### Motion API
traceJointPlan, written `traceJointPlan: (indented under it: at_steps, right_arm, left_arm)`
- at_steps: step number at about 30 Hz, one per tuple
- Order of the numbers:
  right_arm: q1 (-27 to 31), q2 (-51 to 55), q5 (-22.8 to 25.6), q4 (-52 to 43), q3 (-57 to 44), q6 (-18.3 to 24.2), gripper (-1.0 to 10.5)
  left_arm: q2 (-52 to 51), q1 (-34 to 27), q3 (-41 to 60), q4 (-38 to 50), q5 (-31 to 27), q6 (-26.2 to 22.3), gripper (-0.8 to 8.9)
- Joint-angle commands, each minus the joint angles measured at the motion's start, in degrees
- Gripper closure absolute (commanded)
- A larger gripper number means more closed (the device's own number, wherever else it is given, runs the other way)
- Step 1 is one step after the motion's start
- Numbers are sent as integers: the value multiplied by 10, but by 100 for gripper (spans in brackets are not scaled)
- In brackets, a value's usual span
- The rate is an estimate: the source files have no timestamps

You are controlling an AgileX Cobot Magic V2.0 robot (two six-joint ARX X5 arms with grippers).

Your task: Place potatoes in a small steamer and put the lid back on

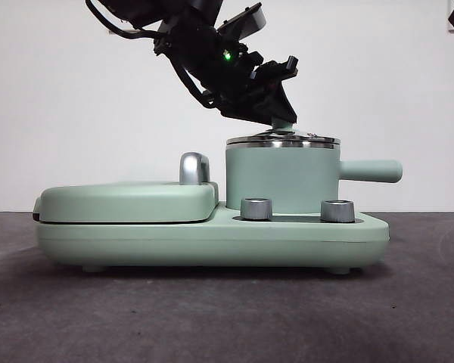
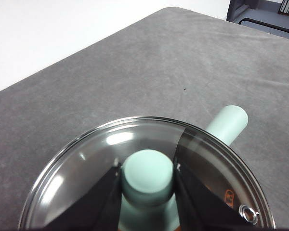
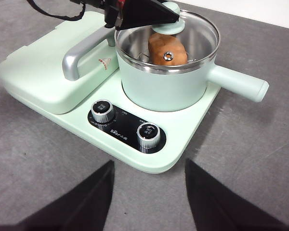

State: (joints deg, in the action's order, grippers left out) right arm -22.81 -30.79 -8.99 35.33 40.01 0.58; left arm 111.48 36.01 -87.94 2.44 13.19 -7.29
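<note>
The small steamer (image 1: 281, 178) is a mint-green pot with a straight side handle (image 1: 371, 171), standing on the right half of the green cooker base. The clear glass lid (image 1: 284, 140) lies on its steel rim. My left gripper (image 2: 148, 169) comes down from above and is shut on the lid's green knob (image 2: 148, 179), one jaw on each side. Through the glass, the right wrist view shows the orange-brown potato (image 3: 160, 48) inside the steamer (image 3: 159, 86). My right gripper (image 3: 149, 192) hovers open and empty in front of the cooker's dials.
A flat green grill cover (image 1: 125, 200) with a chrome handle (image 1: 193, 168) fills the left half of the base (image 1: 212, 238). Two steel dials (image 3: 102, 109) (image 3: 148, 134) sit at the front. Grey tabletop surrounds the cooker.
</note>
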Motion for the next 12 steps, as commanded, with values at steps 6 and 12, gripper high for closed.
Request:
traceJointPlan:
  at_steps: [6,12]
  right_arm:
    - [-3,-2,0,-5,1,-6,716]
    - [-3,-2,0,-5,1,-6,716]
  left_arm:
    - [15,5,-16,-3,2,5,610]
    - [-1,4,-16,-7,2,5,466]
